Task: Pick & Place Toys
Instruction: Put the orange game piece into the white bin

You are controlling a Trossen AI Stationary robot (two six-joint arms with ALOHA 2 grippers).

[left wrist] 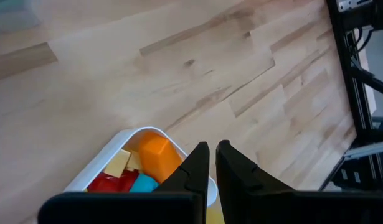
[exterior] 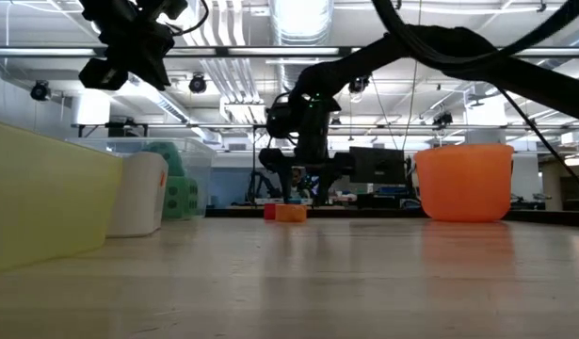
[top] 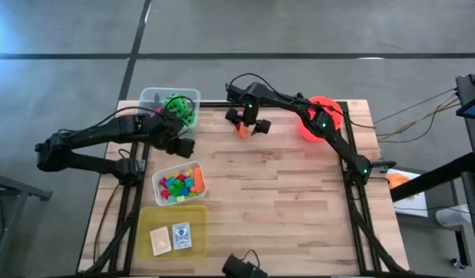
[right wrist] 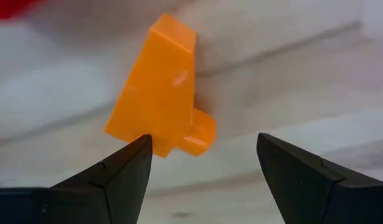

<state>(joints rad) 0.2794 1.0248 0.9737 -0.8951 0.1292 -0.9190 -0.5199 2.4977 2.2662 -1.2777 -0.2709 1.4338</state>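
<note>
An orange block (right wrist: pixel 159 87) with a short round peg lies on the wooden table (top: pixel 283 185) near its far edge, also seen from overhead (top: pixel 242 130) and from table height (exterior: pixel 290 213). My right gripper (right wrist: pixel 203 143) hangs open just above it, pointing steeply down, one finger on either side of the block's near end; it shows in the high view (top: pixel 249 122) too. My left gripper (left wrist: pixel 213 149) is shut and empty, raised over the far end of the clear tub of bright blocks (top: pixel 179 184).
A clear tub with green dice (top: pixel 174 108) stands at the far left. A yellow tub with flat cards (top: pixel 174 232) sits at the near left. The red-orange bucket (top: pixel 320 116) stands at the far right. The table's middle and right are bare wood.
</note>
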